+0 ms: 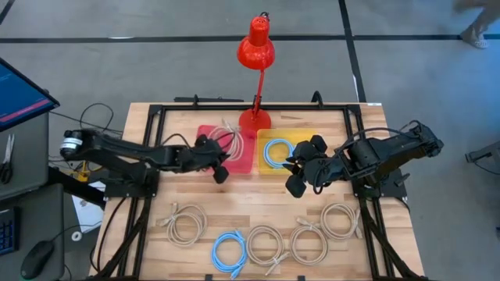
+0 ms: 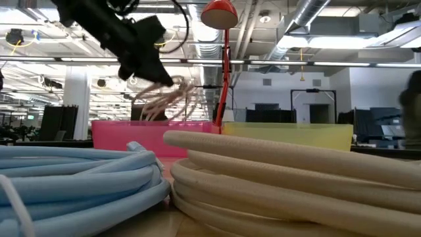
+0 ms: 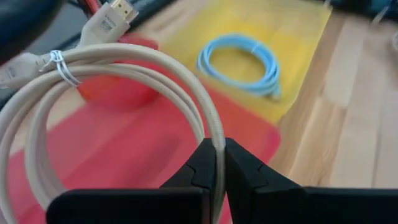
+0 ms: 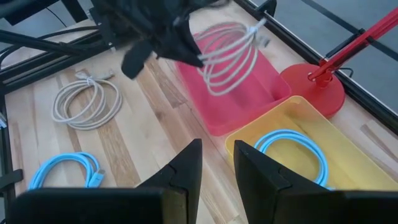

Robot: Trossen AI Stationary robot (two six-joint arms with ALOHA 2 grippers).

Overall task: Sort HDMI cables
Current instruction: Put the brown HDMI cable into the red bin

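- Over the pink tray (image 1: 205,133), the left gripper (image 1: 219,158) is clamped on a beige coil (image 1: 226,143), which hangs above the tray and is not yet released.
- Beside it, the yellow tray (image 1: 267,168) already holds one blue coil (image 1: 276,151); the red lamp (image 1: 256,47) stands behind, between the trays.
- Near the yellow tray's front edge, the right gripper (image 4: 217,163) hovers with fingers apart, holding nothing.
- Along the front of the surface (image 1: 234,195), five coils are unsorted: a beige coil at the left (image 1: 186,222), a second blue coil (image 1: 230,250), and three more beige coils (image 1: 266,244) (image 1: 308,243) (image 1: 341,220).
- Judged progress: one cable sorted, one about to be placed, five left; colour seems to decide the tray.
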